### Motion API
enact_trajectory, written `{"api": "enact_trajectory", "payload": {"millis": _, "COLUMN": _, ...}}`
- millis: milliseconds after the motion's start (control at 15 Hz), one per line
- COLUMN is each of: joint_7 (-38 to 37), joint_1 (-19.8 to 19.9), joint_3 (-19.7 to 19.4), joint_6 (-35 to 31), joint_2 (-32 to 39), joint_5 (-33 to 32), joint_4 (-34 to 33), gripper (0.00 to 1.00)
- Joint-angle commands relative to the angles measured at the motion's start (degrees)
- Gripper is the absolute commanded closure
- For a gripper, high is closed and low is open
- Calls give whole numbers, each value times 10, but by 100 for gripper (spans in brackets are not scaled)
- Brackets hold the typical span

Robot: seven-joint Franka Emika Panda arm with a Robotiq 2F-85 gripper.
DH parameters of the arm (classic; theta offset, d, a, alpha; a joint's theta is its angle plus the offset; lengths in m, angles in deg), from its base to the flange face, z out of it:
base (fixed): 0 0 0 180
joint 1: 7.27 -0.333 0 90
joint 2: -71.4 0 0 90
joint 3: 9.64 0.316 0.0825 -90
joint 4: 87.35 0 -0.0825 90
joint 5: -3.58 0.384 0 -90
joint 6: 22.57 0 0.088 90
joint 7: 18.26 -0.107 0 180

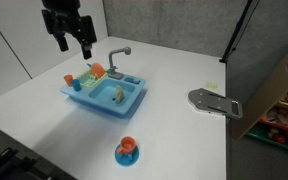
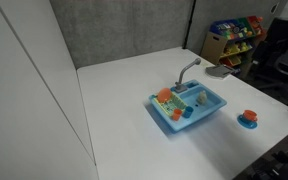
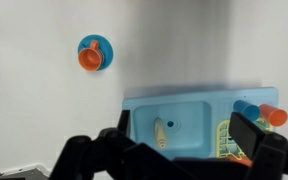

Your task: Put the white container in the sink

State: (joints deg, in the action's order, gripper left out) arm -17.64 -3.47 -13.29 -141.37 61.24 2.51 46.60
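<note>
The light blue toy sink (image 1: 134, 103) stands mid-table, with a grey faucet and a side rack of colourful items; it shows in both exterior views (image 2: 212, 110) and in the wrist view (image 3: 199, 108). A small cream object, the white container (image 1: 117, 94), lies inside the basin; in the wrist view (image 3: 160, 132) it looks elongated, next to the drain. My gripper (image 1: 72, 42) hangs open and empty high above the sink's rack side. In the wrist view its dark fingers (image 3: 184, 150) frame the basin from above.
An orange cup on a blue saucer (image 1: 127, 150) (image 2: 248, 118) (image 3: 94, 55) stands near the table's front edge. A flat grey plate-like object (image 1: 212, 102) (image 2: 219, 70) lies at the table's side edge. Shelves of toys (image 2: 234, 35) stand beyond the table.
</note>
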Motion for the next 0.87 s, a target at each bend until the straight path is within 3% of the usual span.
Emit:
{"api": "enact_trajectory", "payload": {"millis": 0, "joint_7": -26, "joint_1": 8, "joint_3": 2, "joint_6": 36, "joint_2": -71, "joint_5": -23, "joint_4": 19, "gripper": 0}}
{"api": "enact_trajectory", "payload": {"millis": 400, "joint_7": -36, "joint_1": 12, "joint_3": 3, "joint_6": 89, "joint_2": -131, "joint_5": -24, "joint_4": 12, "gripper": 0}}
{"api": "enact_trajectory", "payload": {"millis": 800, "joint_7": -19, "joint_1": 7, "joint_3": 0, "joint_6": 90, "joint_2": -127, "joint_5": -15, "joint_4": 8, "gripper": 0}}
